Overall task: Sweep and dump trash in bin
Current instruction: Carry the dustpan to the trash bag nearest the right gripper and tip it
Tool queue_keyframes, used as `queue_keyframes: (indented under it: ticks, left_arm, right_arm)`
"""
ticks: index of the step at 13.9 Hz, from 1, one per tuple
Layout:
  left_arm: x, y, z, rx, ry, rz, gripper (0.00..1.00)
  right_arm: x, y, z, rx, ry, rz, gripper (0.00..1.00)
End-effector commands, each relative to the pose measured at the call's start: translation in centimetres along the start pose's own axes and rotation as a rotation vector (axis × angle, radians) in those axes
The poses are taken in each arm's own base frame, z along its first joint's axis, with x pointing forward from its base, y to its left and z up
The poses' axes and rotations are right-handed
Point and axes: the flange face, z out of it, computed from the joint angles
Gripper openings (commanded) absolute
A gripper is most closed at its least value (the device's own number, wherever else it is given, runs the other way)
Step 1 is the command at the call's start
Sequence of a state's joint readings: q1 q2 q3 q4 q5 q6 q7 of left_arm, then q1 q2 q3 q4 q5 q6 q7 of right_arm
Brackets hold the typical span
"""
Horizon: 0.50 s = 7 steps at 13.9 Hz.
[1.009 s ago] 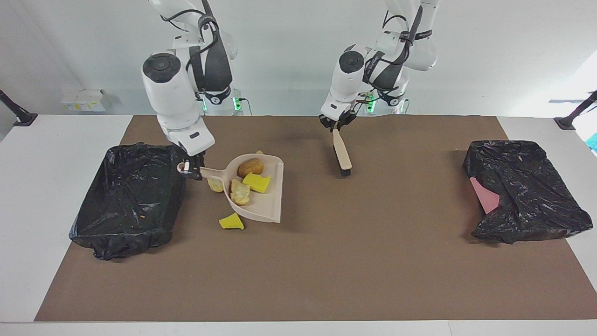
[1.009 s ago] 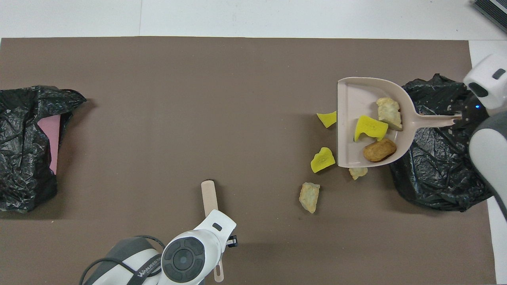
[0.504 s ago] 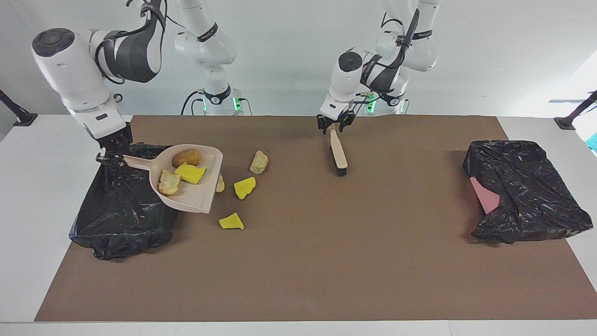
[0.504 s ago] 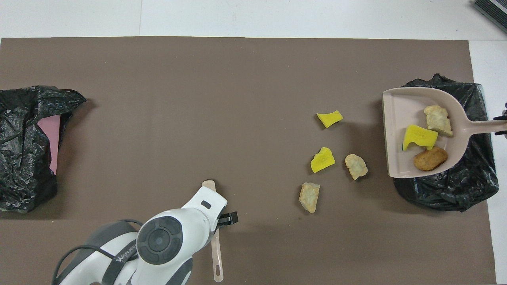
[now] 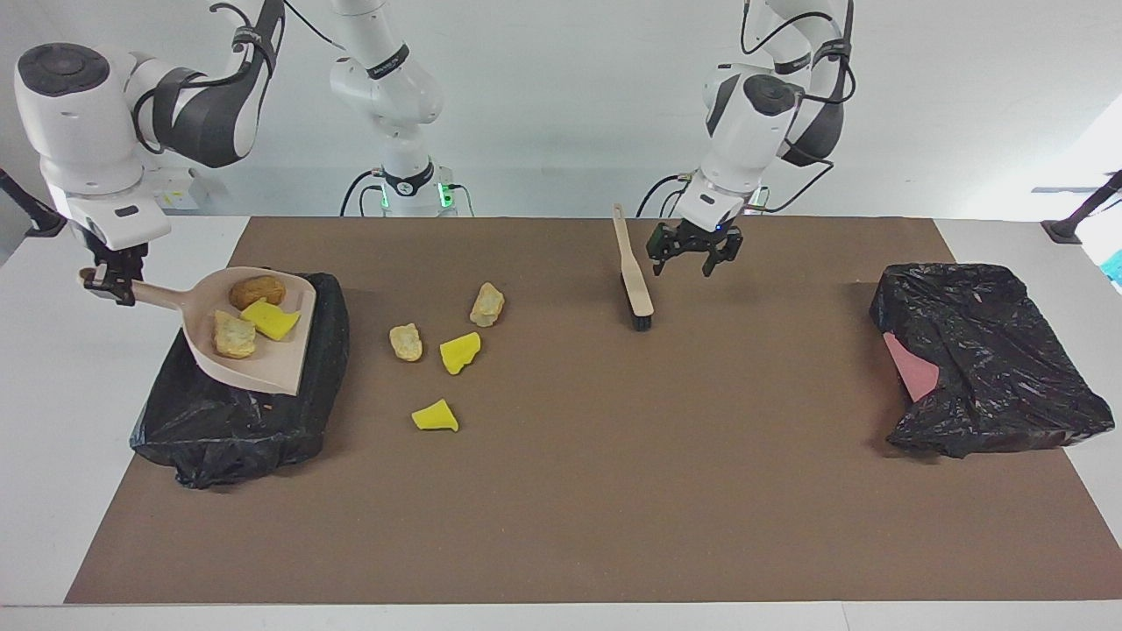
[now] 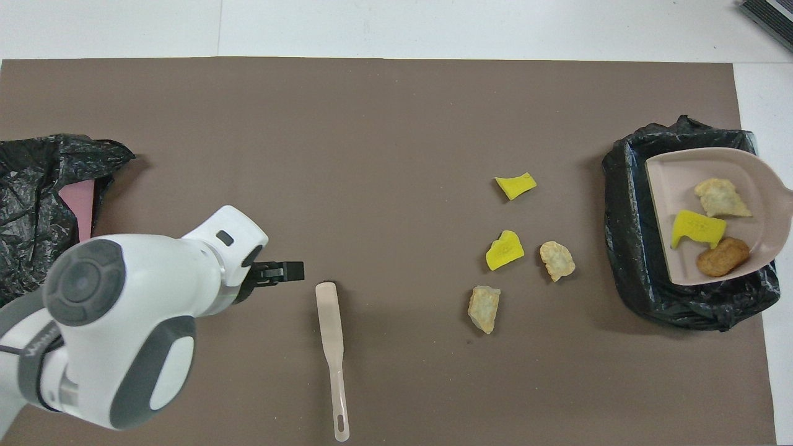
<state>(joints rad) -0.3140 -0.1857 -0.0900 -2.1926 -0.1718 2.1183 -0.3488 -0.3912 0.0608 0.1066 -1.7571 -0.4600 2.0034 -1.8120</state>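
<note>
My right gripper (image 5: 109, 286) is shut on the handle of the beige dustpan (image 5: 270, 361), held over the black-lined bin (image 5: 228, 425) at the right arm's end. In the pan (image 6: 669, 186) lie an orange-brown lump (image 5: 257, 291), a yellow wedge (image 5: 273, 321) and a beige chunk (image 5: 232, 335). More trash sits on the mat: two beige chunks (image 5: 486, 304) (image 5: 406, 342) and two yellow wedges (image 5: 459, 352) (image 5: 436, 416). The brush (image 5: 633, 280) lies flat on the mat. My left gripper (image 5: 690, 261) hangs open and empty just beside the brush, toward the left arm's end.
A second black bag (image 5: 982, 359) draped over a pink box stands at the left arm's end of the brown mat. From overhead, the bin (image 6: 626, 235) is beside the loose trash (image 6: 505, 250), and the brush (image 6: 329, 316) lies near the robots.
The right arm carried the loaded dustpan off the mat to over the bin. The left gripper let go of the brush, which now lies on the mat, and drew aside.
</note>
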Motion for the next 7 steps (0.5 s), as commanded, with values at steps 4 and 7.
queue_keyframes:
  ticks: [4, 7]
  left_arm:
    - [7.8, -7.0, -7.3, 0.102, -0.015, 0.113, 1.0]
    - [9.7, -10.3, -10.8, 0.13, -0.057, 0.16, 1.0]
  right_arm:
    - [0.4, 0.0, -0.3, 0.018, -0.186, -0.127, 0.0]
    - [2.1, 1.1, -1.5, 0.012, -0.261, -0.201, 0.0]
